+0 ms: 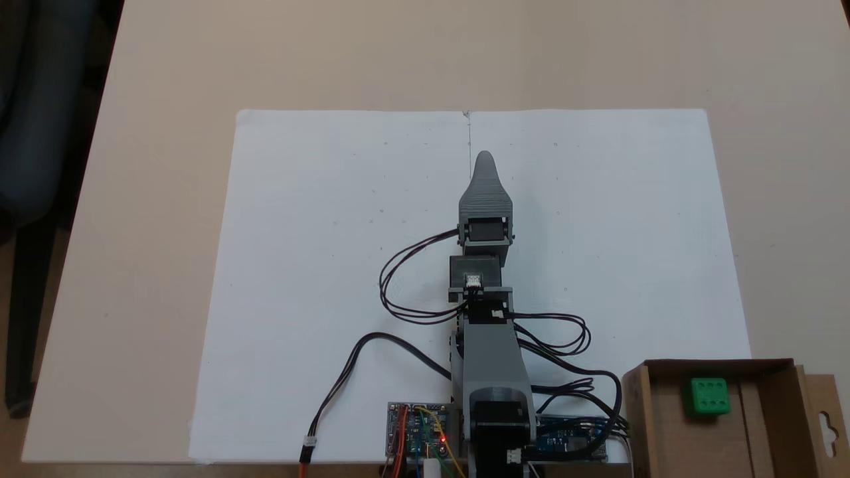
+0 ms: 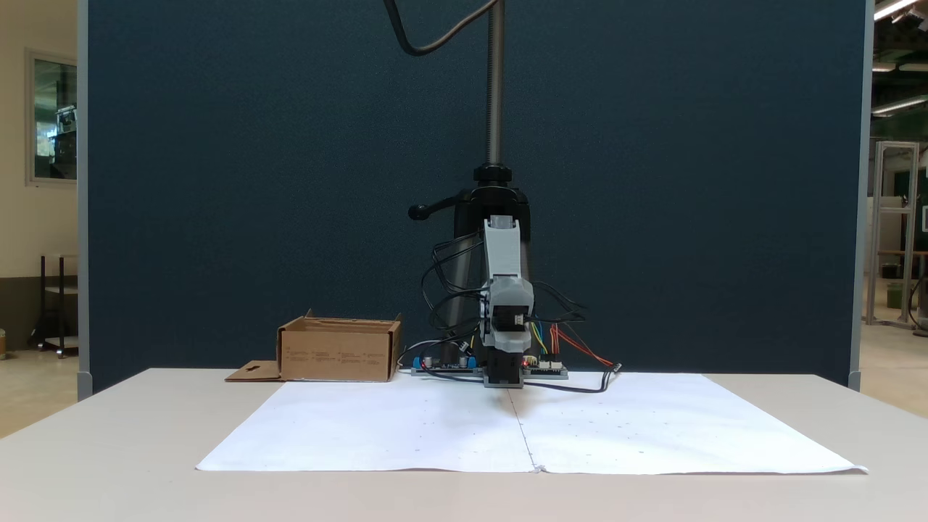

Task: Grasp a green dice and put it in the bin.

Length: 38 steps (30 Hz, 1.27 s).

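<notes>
A: Where is the small bright green plastic dice (image 1: 709,397) found?

B: It is seen lying inside the shallow brown cardboard bin (image 1: 643,411), near the bin's far wall, with a six-pip face turned upward. The bin is placed at the lower right corner in a fixed view (image 1: 643,411) and to the left of the arm's base in another (image 2: 337,354), its flap with the hang-hole cutout laid flat on the beige table (image 1: 166,79).

A: And how is the dice placed relative to the grey plastic gripper (image 1: 485,159)?

B: The two are well apart. The gripper is stretched out over the middle of the white paper sheet (image 1: 319,232), by the centre crease, while the dice is kept back beside the base, off the sheet's corner.

A: Is anything held by the gripper?

B: Nothing is seen in it. Only one tapered tip is shown from above, and from the front the jaws are hidden behind the arm body, so how far they are parted cannot be told
</notes>
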### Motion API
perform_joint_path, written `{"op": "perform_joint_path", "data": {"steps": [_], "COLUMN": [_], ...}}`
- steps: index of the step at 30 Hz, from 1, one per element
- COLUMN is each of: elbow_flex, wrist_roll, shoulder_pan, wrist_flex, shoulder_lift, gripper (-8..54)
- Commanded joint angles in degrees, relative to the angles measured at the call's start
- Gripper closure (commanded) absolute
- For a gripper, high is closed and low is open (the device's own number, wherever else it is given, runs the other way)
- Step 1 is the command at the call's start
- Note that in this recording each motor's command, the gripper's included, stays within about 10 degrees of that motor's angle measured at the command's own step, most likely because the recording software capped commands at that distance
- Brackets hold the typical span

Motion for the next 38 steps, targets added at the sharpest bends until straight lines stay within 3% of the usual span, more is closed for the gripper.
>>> {"op": "perform_joint_path", "data": {"steps": [1, 13, 38], "elbow_flex": [2.5, 5.2, 5.1], "wrist_roll": [-4.8, -4.9, -4.4], "shoulder_pan": [-0.8, 1.8, 0.0], "wrist_flex": [-9.6, -27.8, -27.1], "shoulder_lift": [6.7, 6.6, 6.2], "gripper": [2.4, 1.8, 0.9]}}
